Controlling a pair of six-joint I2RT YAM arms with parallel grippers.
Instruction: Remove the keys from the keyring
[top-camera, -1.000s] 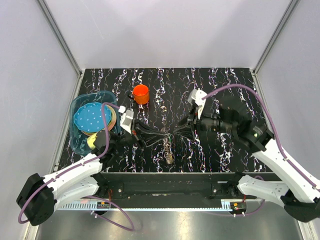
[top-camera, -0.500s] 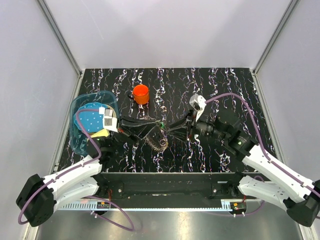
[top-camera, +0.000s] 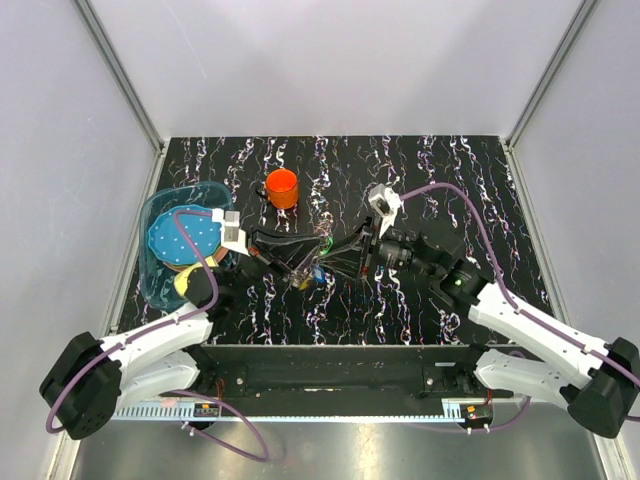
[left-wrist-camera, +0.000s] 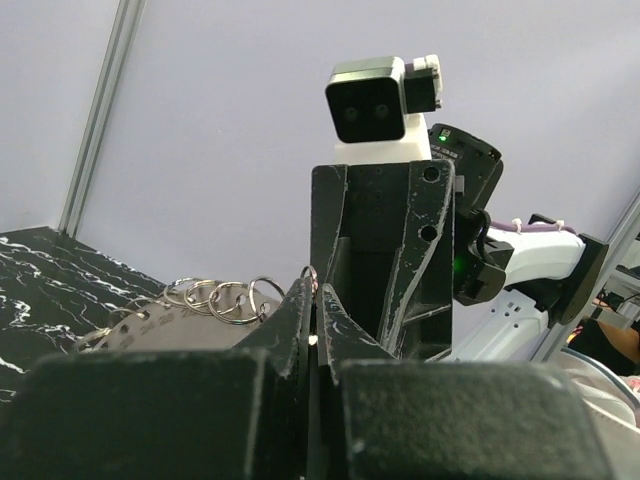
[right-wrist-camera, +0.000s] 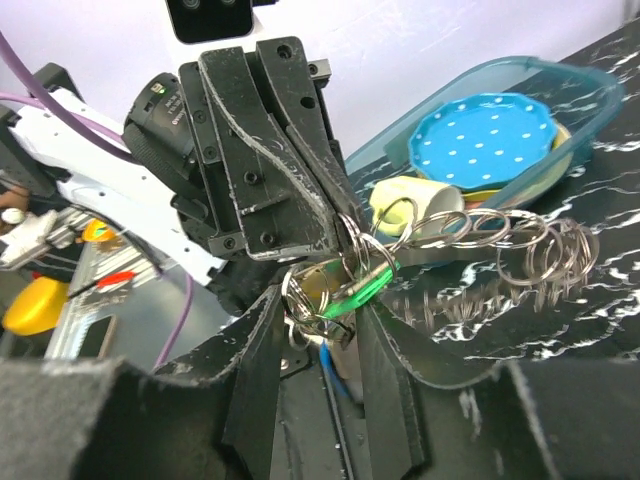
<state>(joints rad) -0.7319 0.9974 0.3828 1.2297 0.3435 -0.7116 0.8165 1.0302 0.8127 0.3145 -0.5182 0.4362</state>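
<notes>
My left gripper (top-camera: 306, 260) is shut on a thin wire loop of the keyring (left-wrist-camera: 313, 272) and holds the bunch above the table at mid-front. The keyring shows as a row of grey metal loops (right-wrist-camera: 505, 243) hanging to one side, also in the left wrist view (left-wrist-camera: 215, 297). A green key (right-wrist-camera: 362, 290) and a blue key (right-wrist-camera: 337, 367) dangle under the left fingertips (right-wrist-camera: 335, 225). My right gripper (right-wrist-camera: 318, 300) faces the left one tip to tip. Its jaws stand apart on either side of the green key and small rings. In the top view the right gripper (top-camera: 332, 262) meets the left above the blue key (top-camera: 314, 274).
An orange cup (top-camera: 282, 187) stands at the back, left of centre. A clear blue-rimmed container (top-camera: 160, 283) with a blue dotted plate (top-camera: 181, 237) and a yellow item sits at the left edge, behind the left arm. Grey walls enclose the black marbled table (top-camera: 450, 180).
The left gripper kept hold of the keyring above the table and carried it slightly up and back. The right gripper swung left to meet it and now straddles the hanging keys.
</notes>
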